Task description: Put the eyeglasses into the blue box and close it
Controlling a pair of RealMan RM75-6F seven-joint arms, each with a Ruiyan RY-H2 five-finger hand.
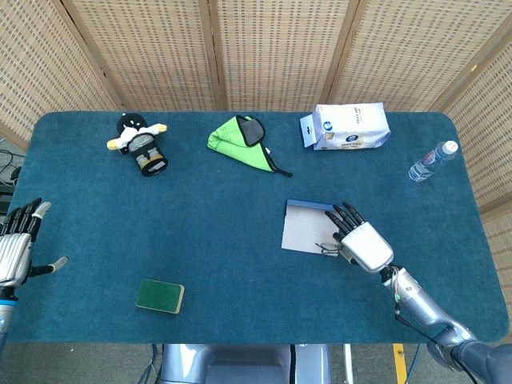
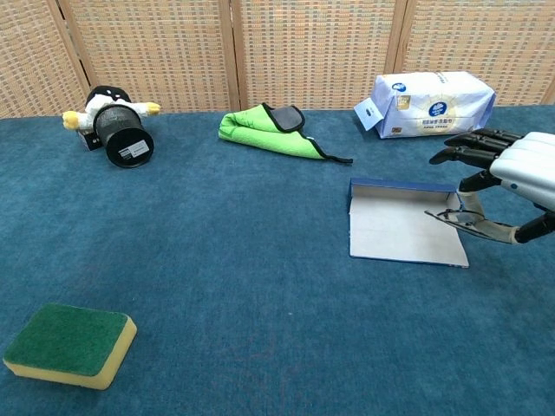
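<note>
Blue box (image 2: 395,186) lies open, long axis left-right.

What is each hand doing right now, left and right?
Left hand: open, fingers apart, holding nothing, at the table's left edge.
Right hand: holding the eyeglasses over the open blue box.

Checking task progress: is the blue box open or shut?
Open. The flat blue box lies with its pale inside showing; the right hand holds the thin-framed eyeglasses above it.
</note>
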